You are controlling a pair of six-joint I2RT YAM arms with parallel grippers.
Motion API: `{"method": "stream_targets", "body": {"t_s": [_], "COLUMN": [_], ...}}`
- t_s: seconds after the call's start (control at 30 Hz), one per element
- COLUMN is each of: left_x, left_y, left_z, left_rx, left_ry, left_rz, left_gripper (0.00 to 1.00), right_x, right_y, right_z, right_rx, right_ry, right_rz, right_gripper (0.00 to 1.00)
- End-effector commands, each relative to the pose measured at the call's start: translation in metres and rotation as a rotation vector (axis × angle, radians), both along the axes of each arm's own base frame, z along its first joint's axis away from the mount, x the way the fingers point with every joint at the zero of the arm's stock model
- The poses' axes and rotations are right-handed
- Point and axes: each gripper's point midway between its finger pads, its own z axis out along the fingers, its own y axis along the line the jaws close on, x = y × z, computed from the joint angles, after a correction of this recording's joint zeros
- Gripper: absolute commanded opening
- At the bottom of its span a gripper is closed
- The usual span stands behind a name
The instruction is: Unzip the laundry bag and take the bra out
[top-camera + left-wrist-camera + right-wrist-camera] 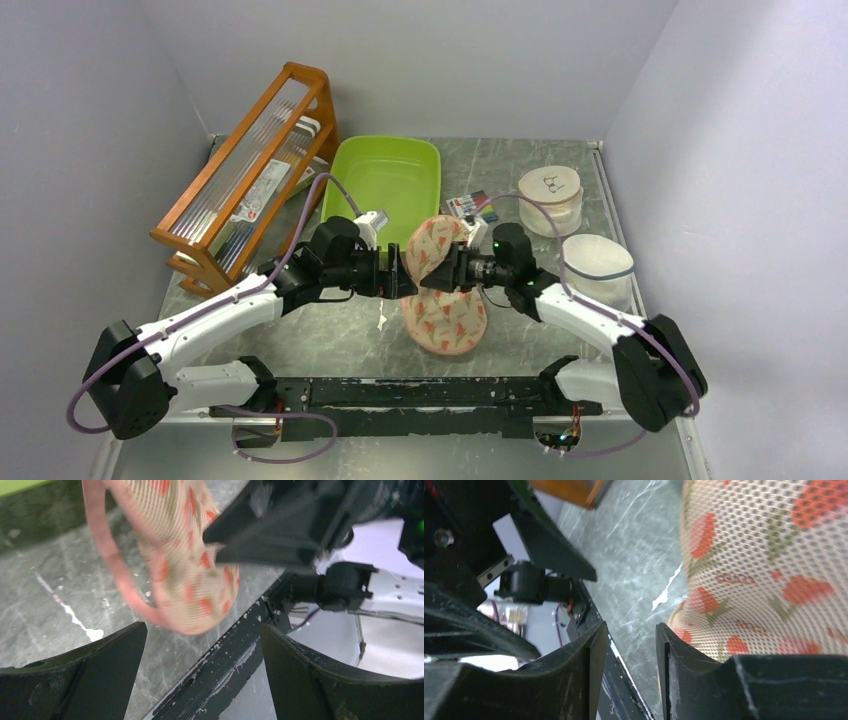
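The laundry bag (440, 290) lies mid-table, cream-peach with red print and pink edging. One lobe lies flat (446, 322); the other stands tilted up (432, 250) between my two grippers. My left gripper (395, 272) is wide open and empty just left of the raised lobe. In the left wrist view the lobe (185, 575) hangs ahead of that gripper (203, 627). My right gripper (456, 268) is against the lobe's right side. In the right wrist view this gripper (631, 626) is narrowly open with only table in the gap, and the bag's mesh (764, 570) is beside it. The bra is hidden.
A green tub (385, 175) stands behind the bag and a wooden rack (250, 170) at the back left. Two round white lidded tubs (550, 195) (597, 265) stand at the right, with a small colour-striped pack (472, 207) near them. A black rail (420, 390) runs along the near edge.
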Motion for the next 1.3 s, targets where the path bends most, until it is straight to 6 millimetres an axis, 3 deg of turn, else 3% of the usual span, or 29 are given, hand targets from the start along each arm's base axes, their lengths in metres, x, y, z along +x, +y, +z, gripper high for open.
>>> {"method": "stream_targets", "body": {"t_s": [0.0, 0.1, 0.17, 0.27, 0.37, 0.43, 0.6, 0.8, 1.0, 1.17, 1.27], "left_x": [0.018, 0.012, 0.009, 0.004, 0.003, 0.005, 0.009, 0.002, -0.003, -0.001, -0.001], "left_y": [0.009, 0.006, 0.004, -0.002, -0.011, -0.019, -0.044, -0.060, -0.056, -0.041, -0.031], "left_z": [-0.002, -0.002, -0.005, -0.011, -0.014, -0.019, -0.033, -0.056, -0.047, -0.043, -0.036], "left_rx": [0.061, 0.020, 0.001, -0.010, -0.024, -0.020, 0.009, 0.178, 0.202, 0.211, 0.186], "left_ry": [0.014, 0.029, 0.048, 0.085, 0.102, 0.115, 0.144, 0.098, 0.040, 0.023, 0.004], "left_rz": [0.133, 0.121, 0.114, 0.086, 0.052, 0.044, 0.010, 0.027, 0.052, 0.094, 0.116], "left_gripper": [0.96, 0.96, 0.96, 0.96, 0.96, 0.96, 0.96, 0.96, 0.96, 0.96, 0.96], "right_x": [-0.006, 0.009, 0.017, 0.030, 0.046, 0.048, 0.043, 0.031, 0.020, -0.003, -0.025], "right_y": [0.025, 0.010, -0.007, -0.046, -0.091, -0.106, -0.121, -0.124, -0.126, -0.093, -0.058], "right_z": [0.018, 0.014, 0.015, 0.015, 0.000, -0.013, -0.047, -0.080, -0.101, -0.098, -0.080], "right_rx": [0.036, -0.081, -0.158, -0.226, -0.230, -0.196, -0.164, -0.163, -0.202, -0.135, -0.051], "right_ry": [-0.071, -0.112, -0.151, -0.169, -0.081, 0.000, 0.157, 0.228, 0.285, 0.329, 0.321], "right_rz": [0.150, 0.062, -0.023, -0.184, -0.344, -0.370, -0.356, -0.395, -0.383, -0.231, -0.119], "right_gripper": [0.42, 0.43, 0.53, 0.62, 0.71, 0.72, 0.66, 0.63, 0.63, 0.62, 0.59]}}
